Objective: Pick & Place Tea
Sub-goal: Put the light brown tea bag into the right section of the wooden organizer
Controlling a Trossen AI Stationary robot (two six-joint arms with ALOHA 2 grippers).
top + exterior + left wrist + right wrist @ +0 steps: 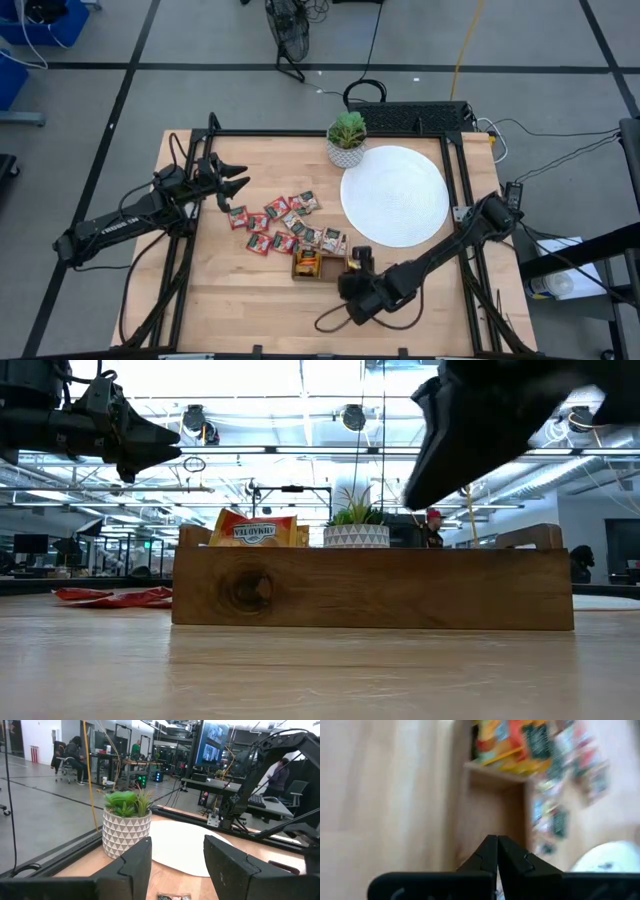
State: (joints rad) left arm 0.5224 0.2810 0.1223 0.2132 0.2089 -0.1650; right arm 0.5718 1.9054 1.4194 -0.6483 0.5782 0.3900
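Orange sachets already fill one tray (320,266) compartment; most tea sachets (285,226) lie mid-frame on wood. Left gripper (240,181) gapes empty; right gripper (496,851) is pinched closed, empty.

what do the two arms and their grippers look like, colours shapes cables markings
Both arms are matte black with jointed tubular links. The left arm carries white lettering along its forearm; black cables loop beside the right arm. The left gripper has two broad, blocky dark fingers; the right gripper has angular notched tips.
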